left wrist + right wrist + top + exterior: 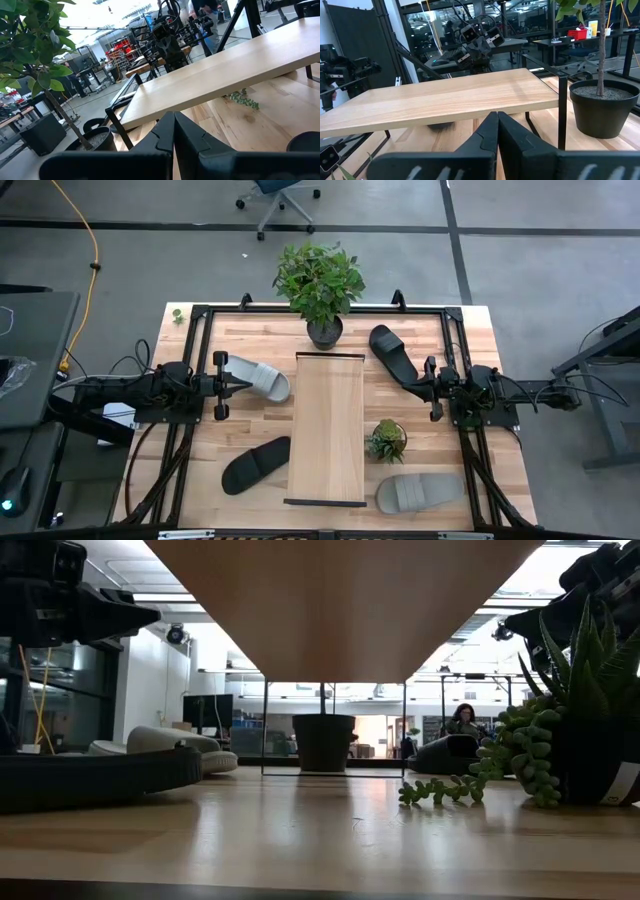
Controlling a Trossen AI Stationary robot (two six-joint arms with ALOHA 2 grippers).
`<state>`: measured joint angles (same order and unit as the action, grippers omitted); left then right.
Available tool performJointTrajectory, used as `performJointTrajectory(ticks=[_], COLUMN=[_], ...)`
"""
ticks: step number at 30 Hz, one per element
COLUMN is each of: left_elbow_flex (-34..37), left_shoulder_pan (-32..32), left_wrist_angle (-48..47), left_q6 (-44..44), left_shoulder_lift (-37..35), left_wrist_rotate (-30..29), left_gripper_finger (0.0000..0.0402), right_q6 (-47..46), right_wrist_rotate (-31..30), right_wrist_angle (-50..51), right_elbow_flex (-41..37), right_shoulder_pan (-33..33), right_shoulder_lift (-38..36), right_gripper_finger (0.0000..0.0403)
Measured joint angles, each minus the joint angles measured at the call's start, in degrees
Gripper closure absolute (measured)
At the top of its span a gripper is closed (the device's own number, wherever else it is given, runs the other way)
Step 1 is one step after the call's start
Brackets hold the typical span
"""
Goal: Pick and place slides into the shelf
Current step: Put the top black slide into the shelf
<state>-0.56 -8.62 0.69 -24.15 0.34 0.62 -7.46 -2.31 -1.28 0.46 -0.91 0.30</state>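
1. Here the shelf (pixel 327 428) stands mid-counter — bare; four slides lie around it on the counter (pixel 250 339).
2. Left gripper (pixel 218 384) clenched, beside a grey slide (pixel 258 378); right gripper (pixel 434 388) clenched, near a black slide (pixel 391 352).

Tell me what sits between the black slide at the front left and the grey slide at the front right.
In the high view, the shelf lies between the black slide and the grey slide, and the small succulent stands just behind that line.
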Motion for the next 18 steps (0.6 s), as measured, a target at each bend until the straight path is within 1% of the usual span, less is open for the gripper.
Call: performJointTrajectory(ticks=[13, 18], left_elbow_flex=[0.0, 0.0], left_shoulder_pan=[0.01, 0.02], left_wrist_angle=[0.0, 0.0], left_q6=[0.02, 4.63], left_shoulder_lift=[0.02, 0.01], left_wrist_rotate=[-0.16, 0.04], left_gripper_finger=[0.0401, 0.0401], right_q6=[-0.02, 0.0], right_wrist_rotate=[0.37, 0.26], right_wrist_angle=[0.0, -0.01], right_elbow_flex=[-0.01, -0.01], right_shoulder_pan=[0.0, 0.02], right_shoulder_lift=[0.0, 0.0], right_gripper_finger=[0.0402, 0.0402])
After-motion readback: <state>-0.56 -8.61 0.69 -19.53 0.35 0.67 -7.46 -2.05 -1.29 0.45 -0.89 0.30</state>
